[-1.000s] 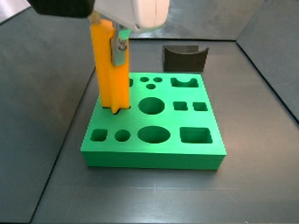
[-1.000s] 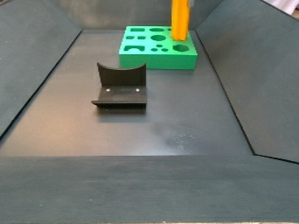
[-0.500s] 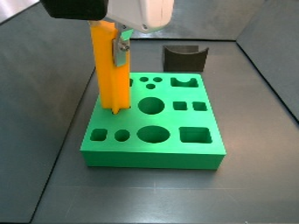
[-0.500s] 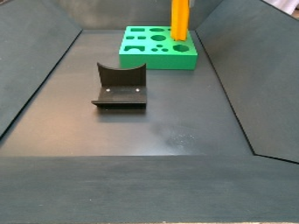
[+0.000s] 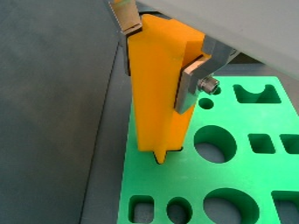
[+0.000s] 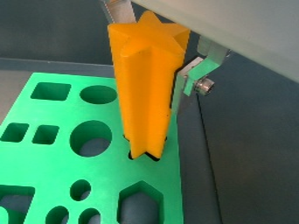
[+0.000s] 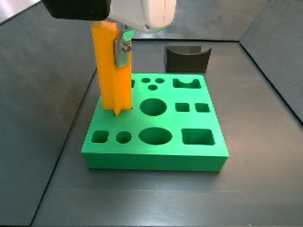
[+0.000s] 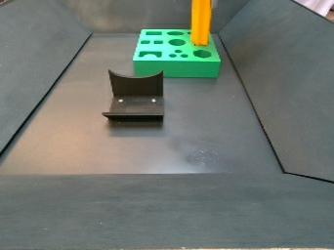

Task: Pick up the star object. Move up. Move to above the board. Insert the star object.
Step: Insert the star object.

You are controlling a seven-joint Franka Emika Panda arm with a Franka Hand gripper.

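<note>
We see the gripper [image 5: 163, 59] above the left edge of the board [image 7: 166, 146], and it is closed on the star object [image 7: 112, 71], which it holds near the upper end. In both wrist views the flat silver fingers [image 5: 194, 83] press on opposite sides of the orange prism, and in a wrist view we can see its star-shaped top [image 6: 149, 29] between them. The star object stands upright, and its lower end is at the star-shaped hole of the board; in a wrist view the tip [image 6: 142, 154] is already a little inside this hole, while most of the prism is above the green surface. In a side view the star object [image 8: 201, 21] rises from the middle of the right edge of the board [image 8: 177, 57], but the gripper itself is cut off by the upper edge of that picture. The other holes of the board, such as the round ones and the square ones, are free. A dark fixture [image 8: 133, 98] stands on the grey floor [image 8: 183, 137], well apart from the board, and in a side view we see the fixture [image 7: 187, 58] just behind the board.
</note>
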